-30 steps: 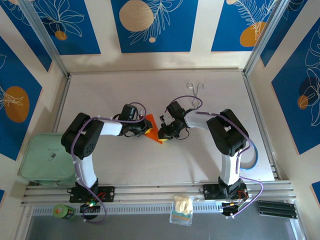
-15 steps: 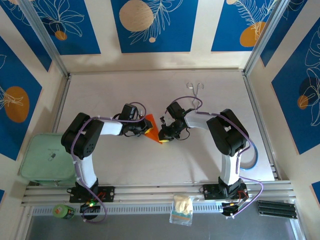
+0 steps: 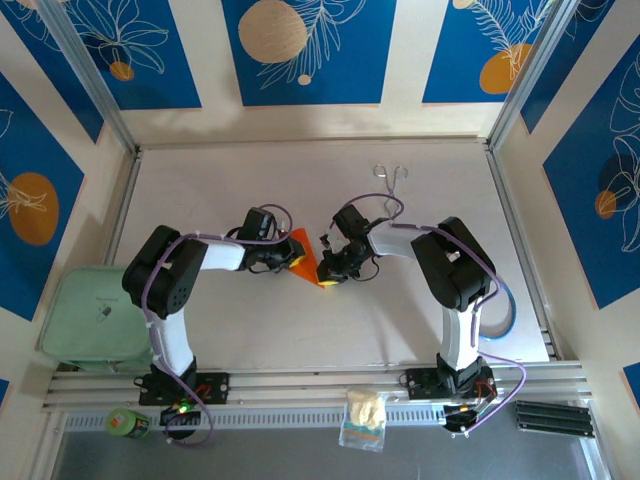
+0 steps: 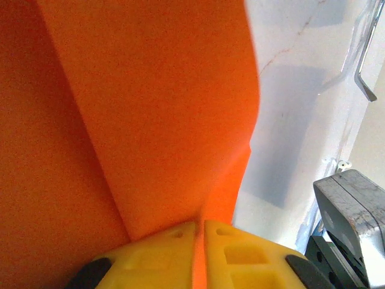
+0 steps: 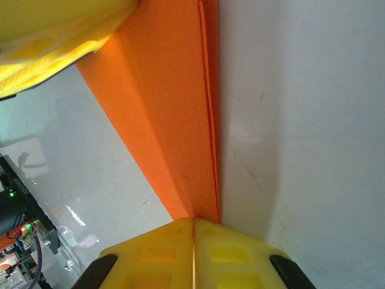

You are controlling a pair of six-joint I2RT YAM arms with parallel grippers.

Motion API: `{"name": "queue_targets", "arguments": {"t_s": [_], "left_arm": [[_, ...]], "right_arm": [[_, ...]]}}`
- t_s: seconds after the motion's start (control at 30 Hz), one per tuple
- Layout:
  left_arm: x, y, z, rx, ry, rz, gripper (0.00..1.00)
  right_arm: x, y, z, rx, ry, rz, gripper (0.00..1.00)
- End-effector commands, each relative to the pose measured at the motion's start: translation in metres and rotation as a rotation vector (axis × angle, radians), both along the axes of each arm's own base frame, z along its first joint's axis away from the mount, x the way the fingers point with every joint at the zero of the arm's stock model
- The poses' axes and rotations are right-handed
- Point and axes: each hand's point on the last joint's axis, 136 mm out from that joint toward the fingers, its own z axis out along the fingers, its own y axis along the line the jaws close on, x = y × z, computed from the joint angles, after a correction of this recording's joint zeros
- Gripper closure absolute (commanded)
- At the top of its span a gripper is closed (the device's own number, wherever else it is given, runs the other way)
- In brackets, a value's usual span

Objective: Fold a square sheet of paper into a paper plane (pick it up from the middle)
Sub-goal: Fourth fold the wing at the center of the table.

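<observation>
White tabletop (image 3: 400, 320) lay beneath both arms. Between the left gripper (image 4: 199, 232) and right gripper (image 5: 194, 226), the folded orange paper (image 3: 302, 260) was pinched by the left and pressed by the right's closed fingertips. Since a second earlier almost nothing had shifted; the crease was probably being pressed, folding unfinished.

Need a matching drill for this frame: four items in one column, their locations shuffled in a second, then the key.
1. orange paper
2. metal tongs
3. green tub
4. plastic bag

A. toward the far edge of the table
B. in front of the table's near edge, centre
C. beside the table's left edge
D. mid-table, pinched by the left gripper and pressed by the right gripper's closed fingertips

Pairs: 1-D, 2-A, 3-C, 4-B
</observation>
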Motion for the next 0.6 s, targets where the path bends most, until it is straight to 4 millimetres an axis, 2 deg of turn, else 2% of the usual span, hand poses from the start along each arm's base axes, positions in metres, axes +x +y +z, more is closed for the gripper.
{"name": "queue_targets", "arguments": {"t_s": [0.0,0.27,0.33,0.43,0.57], "left_arm": [[-0.032,0.037,-0.061,0.197,0.18,0.051,0.85],[-0.033,0.039,-0.061,0.209,0.18,0.047,0.85],[-0.033,0.038,-0.061,0.207,0.179,0.045,0.85],[-0.032,0.037,-0.06,0.2,0.178,0.046,0.85],[-0.03,0.035,-0.058,0.19,0.176,0.047,0.85]], "right_arm": [[-0.017,-0.014,-0.017,-0.056,0.06,0.01,0.91],[-0.041,-0.028,-0.011,-0.045,0.088,0.017,0.92],[-0.043,-0.031,-0.003,-0.02,0.076,0.017,0.91],[-0.036,-0.027,0.017,0.028,0.017,0.025,0.91],[-0.013,-0.014,0.047,0.094,-0.094,0.015,0.93]]}}
